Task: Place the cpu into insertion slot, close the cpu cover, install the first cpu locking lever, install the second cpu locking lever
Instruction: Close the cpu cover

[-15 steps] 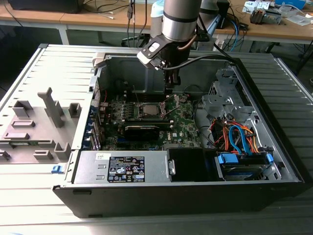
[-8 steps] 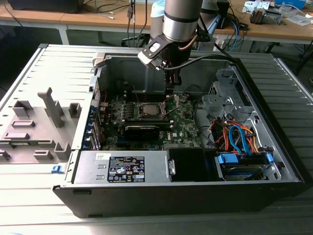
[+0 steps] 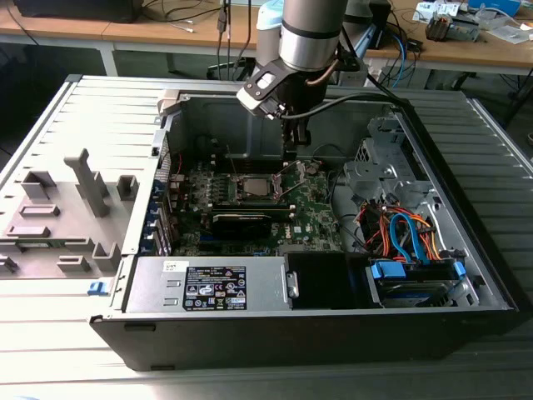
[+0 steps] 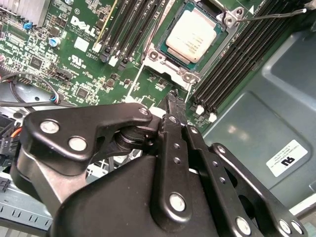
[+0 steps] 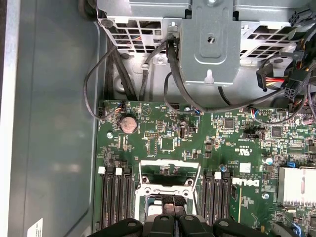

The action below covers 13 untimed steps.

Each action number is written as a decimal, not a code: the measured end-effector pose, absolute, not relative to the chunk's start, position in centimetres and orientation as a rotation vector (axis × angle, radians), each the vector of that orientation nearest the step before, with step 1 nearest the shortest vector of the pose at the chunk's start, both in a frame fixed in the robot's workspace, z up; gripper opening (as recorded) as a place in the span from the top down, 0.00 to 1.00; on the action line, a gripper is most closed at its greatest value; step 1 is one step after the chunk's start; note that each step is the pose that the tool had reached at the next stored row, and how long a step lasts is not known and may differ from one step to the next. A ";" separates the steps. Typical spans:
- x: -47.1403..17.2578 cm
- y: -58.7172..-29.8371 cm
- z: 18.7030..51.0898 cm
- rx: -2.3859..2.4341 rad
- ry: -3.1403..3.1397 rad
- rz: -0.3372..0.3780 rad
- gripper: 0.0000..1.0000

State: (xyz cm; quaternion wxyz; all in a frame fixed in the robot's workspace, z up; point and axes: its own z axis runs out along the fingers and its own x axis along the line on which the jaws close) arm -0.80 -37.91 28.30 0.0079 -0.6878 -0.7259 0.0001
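Cpu (image 4: 192, 40) is seen seated in the insertion slot (image 4: 174, 61) on the motherboard (image 4: 74, 54), with the cpu cover (image 4: 159, 55) open. A thin metal lever (image 4: 269, 16) is seen jutting from one corner. The hand (image 4: 174, 101) is held near the slot, fingers drawn together, with nothing gripped.

Exterior view high, wrist views near motherboard (image 5: 163, 126)

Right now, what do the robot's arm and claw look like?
The arm is a silver-grey tube with a black band. A white-and-black box sits at its wrist, with black cables looping off. The gripper is black: jointed metal links held by silver pins.
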 end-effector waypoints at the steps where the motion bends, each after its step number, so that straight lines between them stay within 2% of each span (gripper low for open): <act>1: -0.8 -37.9 28.3 -2.150 -2.269 0.000 0.89; 13: -0.2 -37.9 28.3 -2.150 -2.269 0.001 0.89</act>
